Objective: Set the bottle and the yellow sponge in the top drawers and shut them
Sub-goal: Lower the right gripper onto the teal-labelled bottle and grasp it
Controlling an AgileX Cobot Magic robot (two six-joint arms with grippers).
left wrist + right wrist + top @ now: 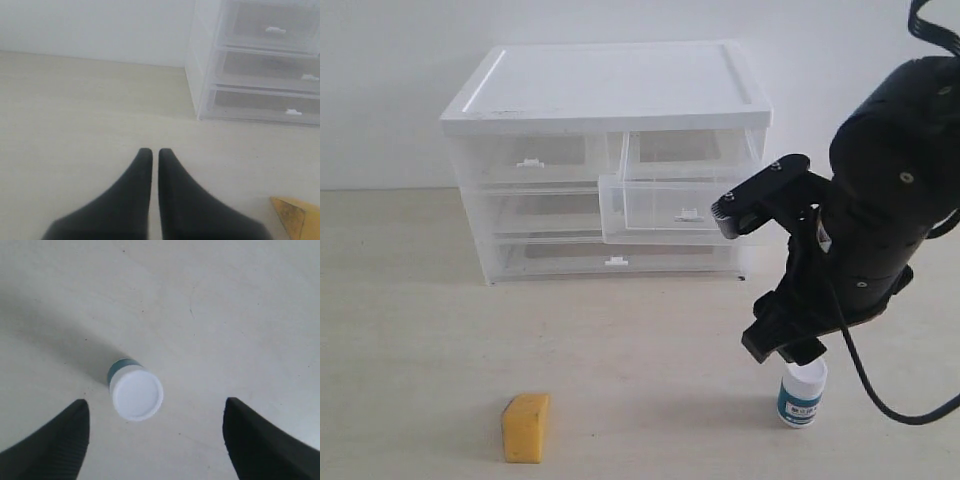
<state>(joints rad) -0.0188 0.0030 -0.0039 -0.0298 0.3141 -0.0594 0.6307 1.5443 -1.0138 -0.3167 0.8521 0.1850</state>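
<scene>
The bottle (802, 392) stands upright on the bench (420, 330) before the cabinet's (610, 90) right side, under the right tool (155, 401) (spread wide), the yellow sponge (526, 427) lies before its left, and the left tool (155, 152) is pinched together.

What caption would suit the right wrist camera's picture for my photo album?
The open right gripper hangs over the upright, white-capped bottle standing on the pale table.

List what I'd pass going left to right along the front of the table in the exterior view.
Sponge → bottle. The cabinet farther back spans above the sponge, so it is left out.
</scene>
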